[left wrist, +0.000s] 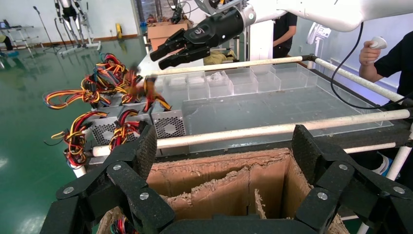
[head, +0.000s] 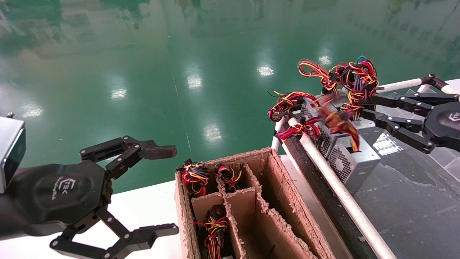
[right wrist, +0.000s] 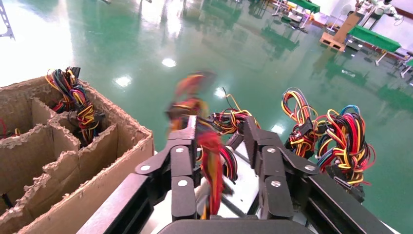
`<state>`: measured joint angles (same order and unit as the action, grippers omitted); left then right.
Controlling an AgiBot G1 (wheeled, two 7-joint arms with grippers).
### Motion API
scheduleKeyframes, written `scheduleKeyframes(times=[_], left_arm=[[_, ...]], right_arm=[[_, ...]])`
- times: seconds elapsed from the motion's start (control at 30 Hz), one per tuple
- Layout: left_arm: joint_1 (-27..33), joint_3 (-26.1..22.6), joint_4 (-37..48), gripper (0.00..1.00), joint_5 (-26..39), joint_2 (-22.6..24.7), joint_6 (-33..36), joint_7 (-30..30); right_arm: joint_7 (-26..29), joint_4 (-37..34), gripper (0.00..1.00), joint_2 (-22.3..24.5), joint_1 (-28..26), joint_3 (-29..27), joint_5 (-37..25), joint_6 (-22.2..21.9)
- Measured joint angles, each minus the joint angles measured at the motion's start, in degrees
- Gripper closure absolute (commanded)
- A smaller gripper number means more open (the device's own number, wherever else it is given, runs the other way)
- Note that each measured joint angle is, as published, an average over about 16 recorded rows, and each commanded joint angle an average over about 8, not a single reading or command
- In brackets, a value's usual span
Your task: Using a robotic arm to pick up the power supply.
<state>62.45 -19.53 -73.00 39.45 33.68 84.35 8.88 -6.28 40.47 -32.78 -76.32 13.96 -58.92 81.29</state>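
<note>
A grey power supply (head: pixel 354 162) with a mesh side lies on the dark bench at the right, its red, yellow and black wires (head: pixel 339 120) smeared by motion. Above it my right gripper (head: pixel 360 108) is opening, fingers on either side of that wire bunch. In the right wrist view the bunch (right wrist: pixel 212 156) hangs between the fingers of the right gripper (right wrist: pixel 220 122), over the box's pale top (right wrist: pixel 243 180). The left wrist view shows the right gripper (left wrist: pixel 157 60) from afar. My left gripper (head: pixel 173 190) (left wrist: pixel 225 139) is open and empty, beside the cardboard box.
A torn cardboard box (head: pixel 266 169) (left wrist: pixel 219 170) (right wrist: pixel 97 161) with dividers holds several wired units. More power supplies (head: pixel 312 111) (left wrist: pixel 168 124) line the bench edge behind a white tube rail (head: pixel 341 194). Clear trays (left wrist: pixel 253 80) and a person (left wrist: pixel 389 53) stand behind.
</note>
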Motion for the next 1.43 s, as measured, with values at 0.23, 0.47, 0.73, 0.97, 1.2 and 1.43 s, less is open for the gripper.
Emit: scheduleKeyframes(times=[0.23, 0.47, 0.73, 0.97, 1.2, 1.43], left_arm=[[0.0, 0.0, 0.0, 0.0, 0.0, 0.0, 0.0, 0.0], [0.0, 0.0, 0.0, 0.0, 0.0, 0.0, 0.0, 0.0], [0.0, 0.0, 0.0, 0.0, 0.0, 0.0, 0.0, 0.0], [0.0, 0.0, 0.0, 0.0, 0.0, 0.0, 0.0, 0.0], [0.0, 0.0, 0.0, 0.0, 0.0, 0.0, 0.0, 0.0], [0.0, 0.0, 0.0, 0.0, 0.0, 0.0, 0.0, 0.0]], right_arm=[[1.1, -0.2, 0.0, 0.4, 0.4, -1.8, 3.3, 0.5], [2.7, 0.7, 0.0, 0.2, 1.4, -3.3, 7.1, 1.1], [4.7, 4.1, 0.0, -0.2, 3.2, -3.1, 9.4, 1.7], [6.4, 8.1, 0.0, -0.4, 4.8, -2.4, 10.4, 2.1], [8.1, 12.1, 0.0, -0.7, 6.4, -1.7, 11.5, 2.5], [8.9, 14.1, 0.0, -0.9, 7.2, -1.3, 12.0, 2.6]])
